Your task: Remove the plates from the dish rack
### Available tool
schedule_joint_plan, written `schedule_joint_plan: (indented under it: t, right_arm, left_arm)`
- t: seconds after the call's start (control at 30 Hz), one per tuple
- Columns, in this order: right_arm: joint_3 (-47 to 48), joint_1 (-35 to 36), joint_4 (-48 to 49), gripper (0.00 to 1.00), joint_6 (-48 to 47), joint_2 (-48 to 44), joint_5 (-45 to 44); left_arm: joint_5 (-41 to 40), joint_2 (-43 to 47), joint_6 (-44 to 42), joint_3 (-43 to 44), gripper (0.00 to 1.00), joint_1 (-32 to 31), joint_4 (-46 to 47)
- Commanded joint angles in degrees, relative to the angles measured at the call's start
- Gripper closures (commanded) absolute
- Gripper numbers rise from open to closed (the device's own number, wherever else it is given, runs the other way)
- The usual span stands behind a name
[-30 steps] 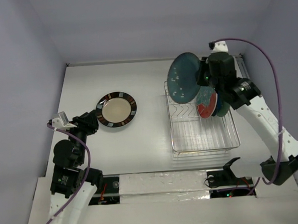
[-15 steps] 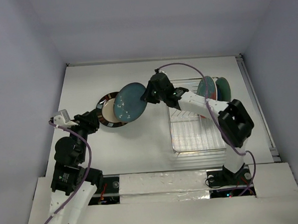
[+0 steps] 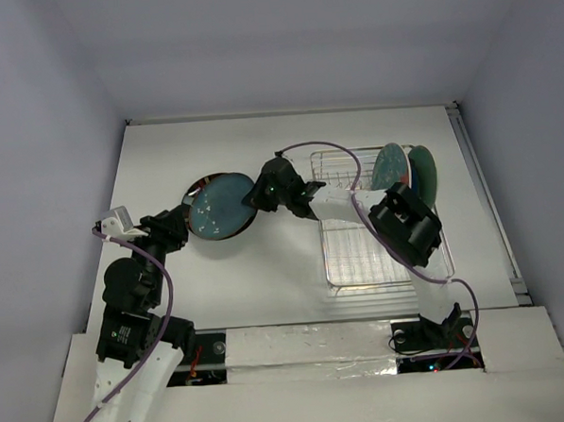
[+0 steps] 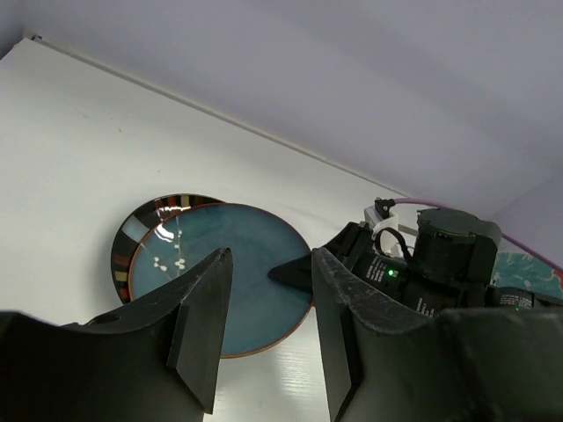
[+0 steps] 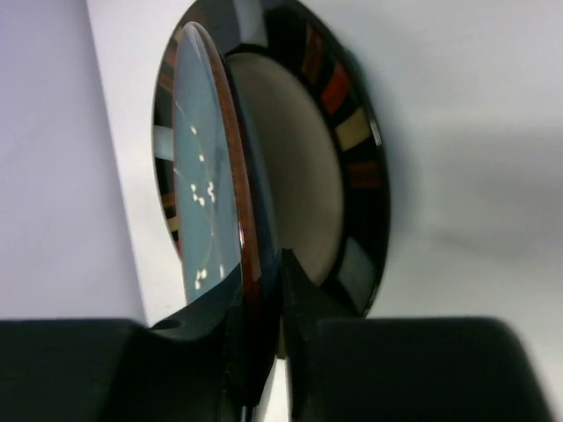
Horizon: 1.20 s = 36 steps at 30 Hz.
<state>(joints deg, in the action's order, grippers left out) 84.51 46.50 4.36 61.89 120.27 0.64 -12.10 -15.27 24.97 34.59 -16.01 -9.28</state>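
We see a white table (image 3: pixel 267 287) boxed in by pale grey-violet walls (image 3: pixel 274 51), with taped panels along the near edge by the arm bases.

The teal plate (image 3: pixel 216 207) is round and glossy, blue-green with a thin brown rim and a few small white specks on its face. It sits at the left-centre of the table, directly over the cream plate (image 5: pixel 299 167), whose dark rim carries red, tan and pale blocks. The right gripper (image 5: pixel 262 281) pinches the teal plate's rim on its right side, 1 finger above and 1 below. A gap shows between the 2 plates at that side. At the far side we cannot tell whether they touch.

The teal plate faces upward and is tilted slightly off the plate beneath it. Being round, it has no long axis.

The left gripper (image 4: pixel 268 290) hovers just left of both plates, fingers spread and holding nothing.

The rack (image 3: pixel 379 253), silver wire, lies to the right with its long side running from near to far. 3 plates (image 3: pixel 390 165) stand on edge at its far end.
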Motion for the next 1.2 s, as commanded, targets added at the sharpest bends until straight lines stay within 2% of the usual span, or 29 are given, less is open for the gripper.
schedule_joint_plan:
  t: [0.0,0.07,0.23,0.37,0.47,0.63,0.67,0.9,1.03,1.07,1.17]
  right_arm:
    - [4.8,1.0,9.6,0.75,3.6,-1.4,1.3]
    - [6.2,1.5,4.7,0.60,1.3,-0.8,1.0]
    - [10.8,1.5,-8.8,0.35,-9.2,0.4,-0.3]
    - [15.1,1.5,-22.7,0.23,-17.2,0.7,-4.3]
    - [16.9,1.5,-28.1,0.18,-21.6,1.0,-6.7]
    - [20.2,1.5,-34.0,0.16,-26.1,2.9,-9.0]
    - [20.8,1.5,-35.2,0.13,-26.6,3.3,-9.0]
    - [22.5,1.5,-34.3,0.05,-27.3,4.9,-6.3]
    - [21.4,1.5,-32.0,0.07,-27.7,2.3,-5.1]
    - [21.5,1.5,-31.6,0.13,-27.6,1.6,-4.7]
    - [24.8,1.5,-34.8,0.17,-27.3,2.5,-4.1]
  left_arm:
    - [0.2,-0.2,-0.2,0.0,0.62,0.3,2.4]
    - [0.2,0.0,-0.1,0.1,0.62,0.3,2.4]
    - [0.2,0.1,-0.2,0.0,0.62,0.3,2.4]
    - [0.2,0.4,-0.3,0.0,0.62,0.3,2.5]
    - [0.2,0.5,-0.2,0.1,0.62,0.8,2.6]
    - [0.2,0.5,-0.3,0.0,0.62,0.8,2.7]
    - [0.2,0.4,-0.4,0.1,0.62,0.8,2.7]
    - [0.2,0.4,-0.4,0.0,0.62,0.8,2.7]
    - [0.2,0.4,-0.4,0.0,0.62,1.3,2.8]
    - [0.2,0.4,-0.4,0.0,0.62,1.3,2.8]
    - [0.2,0.4,-0.4,0.0,0.62,1.3,2.9]
